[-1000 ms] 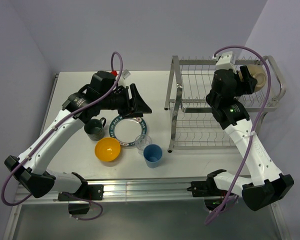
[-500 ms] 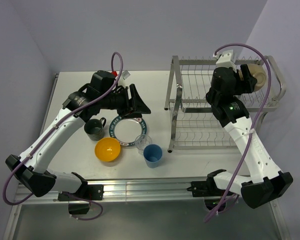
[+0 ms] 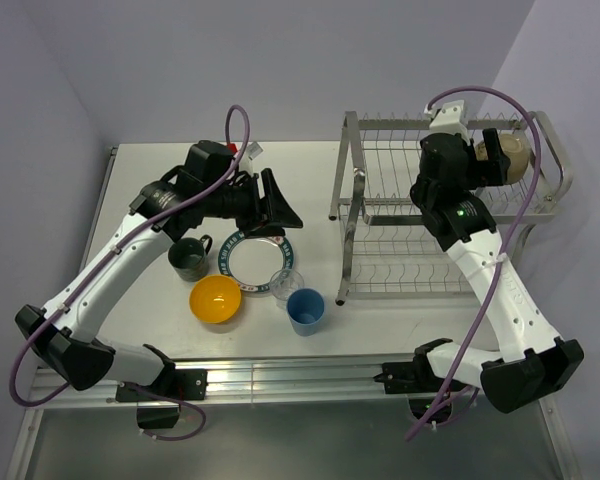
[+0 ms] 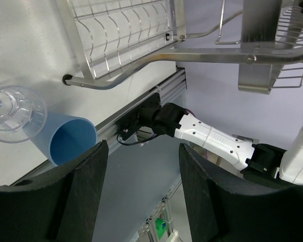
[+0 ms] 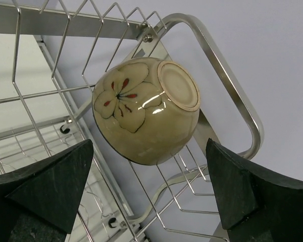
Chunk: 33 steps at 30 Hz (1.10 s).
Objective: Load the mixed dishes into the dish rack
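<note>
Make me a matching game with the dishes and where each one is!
Things:
1. beige bowl
2. dark mug
3. light blue tumbler
4. white plate

Places:
A. standing on the table, closest to the dish rack
B. leftmost dish on the table
C. in the rack's top tier
D. lying flat, just right of the mug

Pairs: 1-C, 2-B, 3-A, 4-D
</note>
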### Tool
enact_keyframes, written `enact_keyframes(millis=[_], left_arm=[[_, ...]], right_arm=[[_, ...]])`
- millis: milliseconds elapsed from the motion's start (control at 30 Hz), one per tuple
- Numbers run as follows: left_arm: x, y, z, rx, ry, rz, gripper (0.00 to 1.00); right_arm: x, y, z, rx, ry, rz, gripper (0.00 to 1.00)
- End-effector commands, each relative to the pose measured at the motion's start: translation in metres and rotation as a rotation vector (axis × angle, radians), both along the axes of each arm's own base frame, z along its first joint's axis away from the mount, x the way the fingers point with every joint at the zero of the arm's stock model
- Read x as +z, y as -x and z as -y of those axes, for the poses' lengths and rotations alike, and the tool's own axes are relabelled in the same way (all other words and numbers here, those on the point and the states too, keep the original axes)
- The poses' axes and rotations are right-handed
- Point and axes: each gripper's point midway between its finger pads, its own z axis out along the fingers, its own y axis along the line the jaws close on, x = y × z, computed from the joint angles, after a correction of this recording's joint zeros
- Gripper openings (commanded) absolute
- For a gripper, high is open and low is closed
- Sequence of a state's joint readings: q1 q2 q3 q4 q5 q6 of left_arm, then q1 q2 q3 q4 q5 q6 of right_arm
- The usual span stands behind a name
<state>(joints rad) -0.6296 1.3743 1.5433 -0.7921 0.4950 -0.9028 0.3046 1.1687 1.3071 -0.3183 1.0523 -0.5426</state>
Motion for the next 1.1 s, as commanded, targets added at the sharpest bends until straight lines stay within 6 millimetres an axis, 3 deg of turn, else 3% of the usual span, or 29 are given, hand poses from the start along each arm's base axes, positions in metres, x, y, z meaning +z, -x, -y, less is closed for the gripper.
enact_keyframes(millis=[0, 100, 200, 300, 333, 367, 433, 467, 533, 567, 733, 800, 967, 1067], left_arm=[[0.006, -0.006, -0.004, 0.02, -0.023, 0.025, 0.64], [-0.011, -0.011, -0.01, 0.065, -0.09, -0.02, 0.64], [-0.035, -0.012, -0.018, 0.108, -0.158, -0.067, 0.63], [-0.065, -0.005, -0.029, 0.135, -0.24, -0.125, 0.6], [-0.072, -0.004, -0.032, 0.144, -0.264, -0.138, 0.59], [-0.084, 0.002, -0.033, 0.144, -0.296, -0.163, 0.59], [-0.098, 0.006, -0.037, 0.165, -0.359, -0.17, 0.58], [-0.107, 0.016, -0.034, 0.154, -0.389, -0.188, 0.58], [-0.117, 0.022, -0.033, 0.165, -0.428, -0.2, 0.58], [-0.125, 0.026, -0.033, 0.179, -0.453, -0.228, 0.58], [-0.148, 0.028, -0.042, 0.239, -0.517, -0.274, 0.56], [-0.154, 0.025, -0.047, 0.282, -0.537, -0.274, 0.56], [-0.17, 0.02, -0.051, 0.315, -0.584, -0.286, 0.56], [-0.179, 0.016, -0.05, 0.32, -0.61, -0.294, 0.56]], right_arm=[[0.021, 0.004, 0.001, 0.001, -0.04, 0.071, 1.0], [0.042, 0.01, -0.002, 0.007, -0.079, 0.132, 1.0], [0.063, 0.016, -0.017, 0.053, -0.152, 0.191, 1.0], [0.086, 0.024, -0.048, 0.14, -0.207, 0.238, 1.0], [0.08, 0.025, -0.046, 0.112, -0.198, 0.22, 1.0], [0.091, 0.03, -0.061, 0.159, -0.223, 0.239, 1.0], [0.083, 0.031, -0.082, 0.215, -0.256, 0.191, 1.0], [0.096, 0.037, -0.088, 0.251, -0.305, 0.223, 1.0], [0.084, 0.039, -0.117, 0.355, -0.422, 0.176, 0.98], [0.098, 0.045, -0.122, 0.4, -0.505, 0.206, 0.98], [0.088, 0.068, -0.158, 0.592, -0.771, 0.141, 0.97], [0.073, 0.077, -0.175, 0.648, -0.836, 0.069, 0.95], [0.051, 0.098, -0.197, 0.713, -0.889, -0.044, 0.92], [0.05, 0.11, -0.203, 0.757, -0.927, -0.054, 0.91]])
